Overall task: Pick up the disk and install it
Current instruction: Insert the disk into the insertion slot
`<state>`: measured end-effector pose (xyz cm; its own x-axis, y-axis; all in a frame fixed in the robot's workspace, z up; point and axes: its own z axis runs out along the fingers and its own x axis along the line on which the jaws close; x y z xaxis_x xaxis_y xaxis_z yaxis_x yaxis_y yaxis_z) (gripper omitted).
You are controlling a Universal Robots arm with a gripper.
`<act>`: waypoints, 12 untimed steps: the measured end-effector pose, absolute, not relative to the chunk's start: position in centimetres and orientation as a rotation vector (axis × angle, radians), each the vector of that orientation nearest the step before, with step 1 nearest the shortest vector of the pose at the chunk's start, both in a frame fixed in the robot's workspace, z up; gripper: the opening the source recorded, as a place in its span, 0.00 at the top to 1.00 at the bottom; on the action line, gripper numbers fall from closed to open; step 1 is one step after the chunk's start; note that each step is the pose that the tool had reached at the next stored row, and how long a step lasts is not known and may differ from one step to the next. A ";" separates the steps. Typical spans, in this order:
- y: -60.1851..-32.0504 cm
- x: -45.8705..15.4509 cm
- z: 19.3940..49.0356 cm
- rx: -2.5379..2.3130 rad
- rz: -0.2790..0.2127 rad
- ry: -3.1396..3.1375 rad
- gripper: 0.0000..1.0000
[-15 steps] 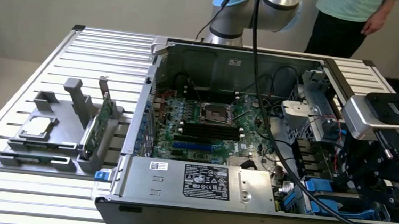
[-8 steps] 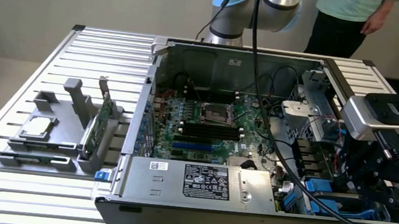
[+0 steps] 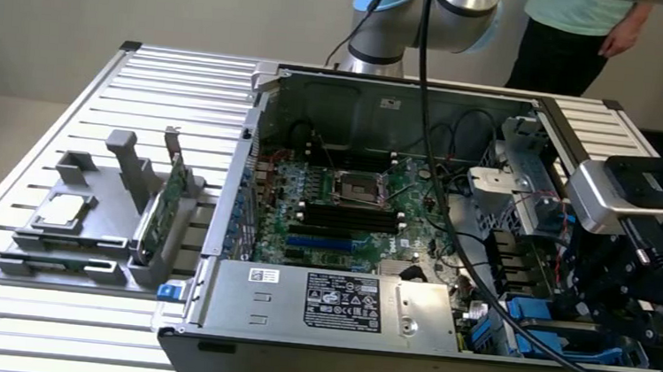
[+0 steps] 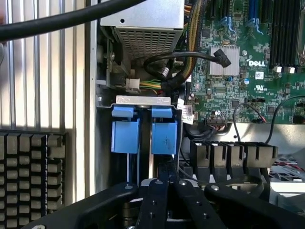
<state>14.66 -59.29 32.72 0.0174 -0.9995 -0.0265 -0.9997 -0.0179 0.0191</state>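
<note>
We are seeing the disk (image 4: 164, 136) standing on edge in the drive bay (image 4: 143, 101), just beside the power supply (image 4: 143, 21). The gripper (image 4: 165, 183), jaws together, is sitting right behind it; whether it is pinching it we cannot tell. We are risking a skewed blue carrier jamming in its slot, or snagging the black cables (image 4: 176, 71) beside the power supply.

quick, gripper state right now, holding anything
gripper: closed, with its tips right at the blue rail of the disk; whether it actually grips the disk cannot be told
</note>
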 end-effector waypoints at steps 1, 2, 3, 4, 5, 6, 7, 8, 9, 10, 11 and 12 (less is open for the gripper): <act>-59.3 14.7 32.8 -2.237 0.052 2.197 0.89; -59.3 14.6 33.1 -2.237 0.053 2.198 0.89; -59.3 14.7 33.4 -2.237 0.053 2.198 0.89; -59.3 14.7 33.8 -2.238 0.053 2.199 0.89; -59.3 14.7 34.0 -2.238 0.054 2.199 0.89; -59.3 14.7 34.3 -2.238 0.054 2.199 0.89; -59.3 14.7 34.5 -2.238 0.055 2.199 0.89; -59.3 14.7 34.8 -2.238 0.055 2.200 0.89; -59.3 14.7 35.0 -2.239 0.055 2.200 0.89; -59.3 14.7 35.3 -2.239 0.055 2.200 0.89; -59.3 14.7 35.5 -2.239 0.055 2.200 0.89; -59.3 14.7 35.7 -2.239 0.055 2.199 0.89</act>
